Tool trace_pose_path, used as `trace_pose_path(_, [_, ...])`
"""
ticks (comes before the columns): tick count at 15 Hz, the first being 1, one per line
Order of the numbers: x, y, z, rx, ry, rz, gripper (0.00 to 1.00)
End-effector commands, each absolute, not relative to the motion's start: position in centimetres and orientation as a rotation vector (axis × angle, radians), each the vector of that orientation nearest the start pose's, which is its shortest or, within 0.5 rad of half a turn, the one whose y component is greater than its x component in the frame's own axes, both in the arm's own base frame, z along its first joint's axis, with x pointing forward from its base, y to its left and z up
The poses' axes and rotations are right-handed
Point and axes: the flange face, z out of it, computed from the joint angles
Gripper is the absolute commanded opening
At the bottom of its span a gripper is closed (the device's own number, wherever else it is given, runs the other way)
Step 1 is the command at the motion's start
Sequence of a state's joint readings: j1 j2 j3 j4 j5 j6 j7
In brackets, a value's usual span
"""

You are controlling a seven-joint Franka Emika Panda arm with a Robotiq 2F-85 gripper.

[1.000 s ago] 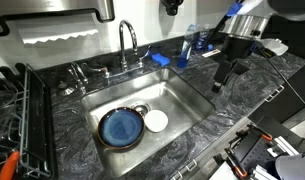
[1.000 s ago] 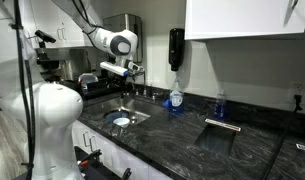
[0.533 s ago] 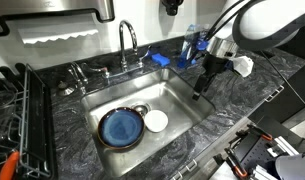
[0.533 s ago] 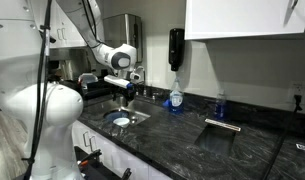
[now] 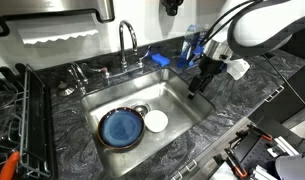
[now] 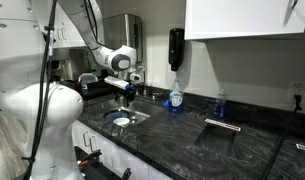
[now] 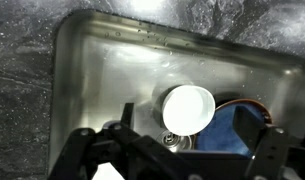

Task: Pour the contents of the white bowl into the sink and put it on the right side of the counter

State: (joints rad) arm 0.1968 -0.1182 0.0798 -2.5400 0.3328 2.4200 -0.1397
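Observation:
The white bowl (image 5: 156, 121) sits upright in the sink (image 5: 187, 100), beside the larger dark-blue plate (image 5: 120, 127). In the wrist view the bowl (image 7: 188, 108) lies next to the plate (image 7: 230, 135) and above the round drain (image 7: 172, 141). My gripper (image 5: 195, 88) is open and empty, hanging over the sink's edge nearest the arm, apart from the bowl. It also shows in an exterior view (image 6: 129, 92) and in the wrist view (image 7: 192, 150). The dark marbled counter (image 5: 232, 105) surrounds the sink. The bowl's contents cannot be made out.
A chrome arched faucet (image 5: 127, 40) stands behind the sink. A blue soap bottle (image 5: 197, 42) and a blue sponge (image 5: 160, 60) sit at the back. A black dish rack (image 5: 17, 110) stands beside the sink. A second soap bottle (image 6: 175, 97) is on the counter.
My gripper has moved from over the counter towards the sink and come lower, now at the sink's edge. The bowl and plate have not moved.

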Motion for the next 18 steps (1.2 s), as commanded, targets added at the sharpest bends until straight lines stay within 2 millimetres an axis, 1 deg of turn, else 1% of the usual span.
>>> trace_pose_path(1, [45.0,13.7,27.3,-2.909,-0.045,-0.054,1.00])
trace_pose_path(2, [44.8,14.5,26.2,-2.911,0.002,-0.096,1.00])
trace_pose_path(4, [45.2,15.5,23.7,-2.904,0.076,-0.113,1.00])
trace_pose_path(6, [45.4,16.2,21.7,-2.902,0.147,-0.130,1.00])
trace_pose_path(7, [45.6,16.6,21.0,-2.899,0.175,-0.137,1.00])
trace_pose_path(9, [46.0,16.9,19.8,-2.904,0.222,-0.156,1.00])
trace_pose_path(14, [47.5,16.8,17.5,-2.900,0.332,-0.197,1.00])
trace_pose_path(18, [48.4,17.1,15.8,-2.888,0.379,-0.150,1.00])
